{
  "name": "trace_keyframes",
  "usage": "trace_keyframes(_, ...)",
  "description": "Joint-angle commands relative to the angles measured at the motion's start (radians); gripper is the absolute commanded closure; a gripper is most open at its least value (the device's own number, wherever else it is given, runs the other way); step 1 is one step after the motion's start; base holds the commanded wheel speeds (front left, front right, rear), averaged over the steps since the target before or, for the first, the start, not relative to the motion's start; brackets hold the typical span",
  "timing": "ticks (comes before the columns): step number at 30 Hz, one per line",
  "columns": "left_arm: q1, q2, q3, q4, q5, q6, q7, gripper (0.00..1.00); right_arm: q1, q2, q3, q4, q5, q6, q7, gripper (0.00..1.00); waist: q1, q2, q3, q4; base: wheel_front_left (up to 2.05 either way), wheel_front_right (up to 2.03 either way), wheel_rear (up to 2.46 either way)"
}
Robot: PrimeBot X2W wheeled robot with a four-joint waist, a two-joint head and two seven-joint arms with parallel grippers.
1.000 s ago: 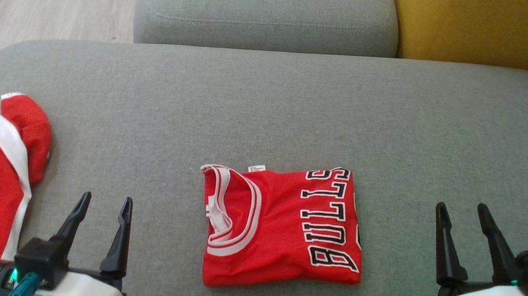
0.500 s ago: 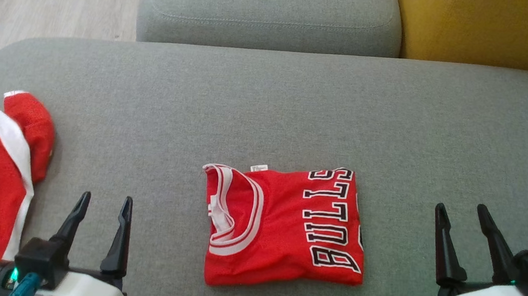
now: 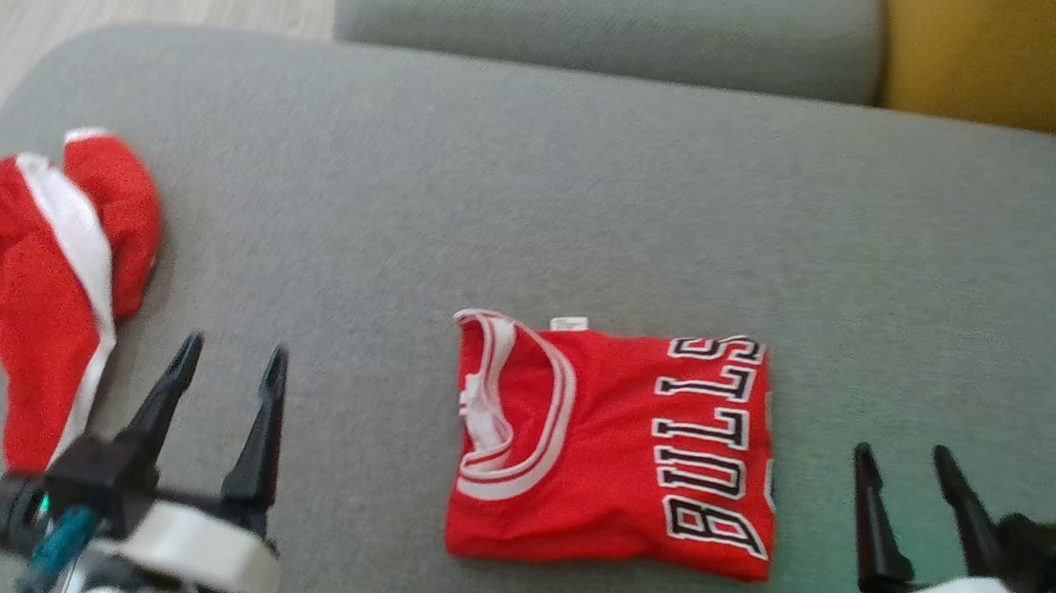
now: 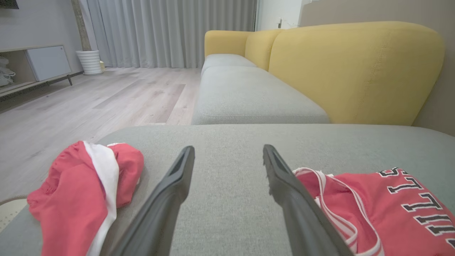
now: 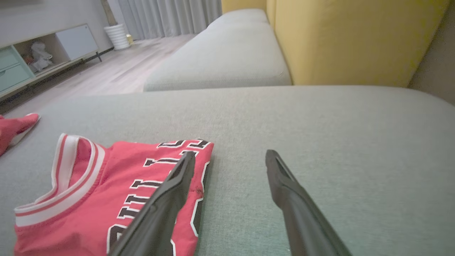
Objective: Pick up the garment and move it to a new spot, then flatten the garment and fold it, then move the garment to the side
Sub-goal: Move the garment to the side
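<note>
While a crumpled red garment (image 3: pixel 37 277) with a white stripe lies at the far left of the grey woven sofa cushion (image 3: pixel 541 187), the left hand (image 3: pixel 237 346) hovers just right of it, fingers spread and empty. Mid-cushion lies the folded jersey (image 3: pixel 610 448), a soft red mesh rectangle, collar leftward and black lettering rightward, its long axis running between both hands. The right hand (image 3: pixel 902 451), likewise spread and empty, sits nearer, beside the lettered edge.

The head camera turned left, so the jersey (image 3: pixel 610 448) shows farther right.
</note>
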Motion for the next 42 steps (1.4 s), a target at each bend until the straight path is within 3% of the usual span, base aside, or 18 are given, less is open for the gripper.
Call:
trace_keyframes(1, -0.072, 0.004, 0.035, -0.036, -0.001, -0.007, -0.011, 0.0, -0.076, -0.021, 0.031, -0.012, 0.006, 0.007, -0.016, 0.0, 0.0, 0.0, 0.041, 0.039, 0.0, 0.0, 0.0)
trace_keyframes(13, -0.187, -0.054, 0.025, 0.022, 0.006, -0.037, -0.037, 0.0, -0.235, -0.025, 0.089, 0.365, 0.035, 0.007, -0.007, 0.0, 0.0, 0.0, 0.13, 0.143, 0.0, 0.0, 0.0)
trace_keyframes(14, -0.19, -0.056, 0.028, 0.025, 0.007, -0.038, -0.037, 0.0, -0.239, -0.024, 0.098, 0.381, 0.041, 0.007, 0.007, 0.09, 0.0, 0.0, 0.132, 0.144, 0.0, 0.0, 0.0)
trace_keyframes(15, -0.192, -0.059, 0.031, 0.026, 0.008, -0.04, -0.038, 0.0, -0.244, -0.022, 0.105, 0.39, 0.054, 0.007, 0.013, 0.82, 0.0, 0.0, 0.134, 0.142, 0.0, 0.0, 0.0)
trace_keyframes(16, -0.193, -0.061, 0.036, 0.024, 0.009, -0.04, -0.038, 0.0, -0.248, -0.023, 0.113, 0.397, 0.059, 0.007, 0.02, 1.0, 0.0, 0.0, 0.137, 0.139, 0.0, 0.0, 0.0)
trace_keyframes(21, -0.196, -0.068, 0.06, 0.007, 0.024, -0.049, -0.038, 0.0, -0.282, -0.03, 0.142, 0.39, 0.075, 0.007, 0.019, 1.0, 0.0, 0.0, 0.147, 0.094, 0.0, 0.0, 0.0)
trace_keyframes(27, -0.193, -0.072, 0.083, -0.008, 0.037, -0.065, -0.038, 0.0, -0.366, -0.062, 0.187, 0.382, 0.081, 0.007, 0.013, 1.0, 0.0, 0.0, 0.154, -0.014, 0.0, 0.0, 0.0)
trace_keyframes(34, -0.216, -0.077, 0.087, -0.021, 0.057, -0.088, -0.039, 0.0, -0.527, -0.167, 0.147, 0.428, 0.087, 0.007, 0.013, 1.0, 0.0, 0.0, 0.199, -0.136, 0.0, 0.0, 0.0)
trace_keyframes(42, -0.256, -0.079, 0.081, -0.03, 0.075, -0.112, -0.039, 0.0, -0.659, -0.286, 0.072, 0.494, 0.093, 0.007, 0.005, 1.0, 0.0, 0.0, 0.259, -0.219, 0.0, 0.0, 0.0)
